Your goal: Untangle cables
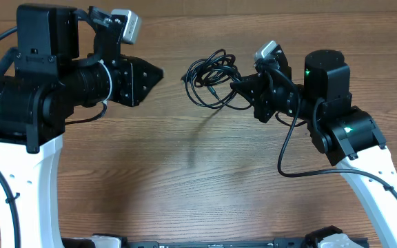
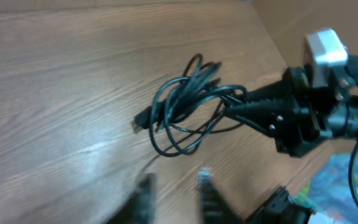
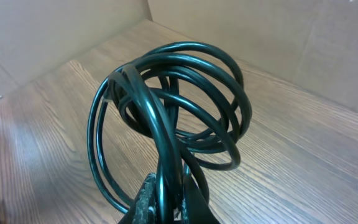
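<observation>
Wood-grain laminate covers the worktop point(image 1: 185, 172), and in the right wrist view plain tan panels point(image 3: 55, 31) are seen standing along its far edge. Black cables point(image 1: 212, 79) are gathered in one loose tangle of overlapping loops, found in the overhead view at about 12 o'clock from the middle of the worktop. A small plug point(image 2: 140, 121) is seen at the 9 o'clock edge of the tangle in the left wrist view, held above the wood.

The right arm point(image 1: 336, 117) is reached in from 3 o'clock, and the right jaws are clenched on the tangle at its 3 o'clock side. In the right wrist view several strands of the cables point(image 3: 173, 118) are pinched between the fingers point(image 3: 143, 202) at 6 o'clock, with the loops fanned out above them towards 12 o'clock. The bundle is lifted clear of the wood.

The left arm point(image 1: 54, 76) is held at 9 o'clock, pointed towards the tangle. The left jaws are released: in the left wrist view their two blurred fingers point(image 2: 145, 199) are seen apart at 6 o'clock, with bare wood between them. A gap of worktop is left between them and the cables point(image 2: 188, 102), and nothing is touched by them.
</observation>
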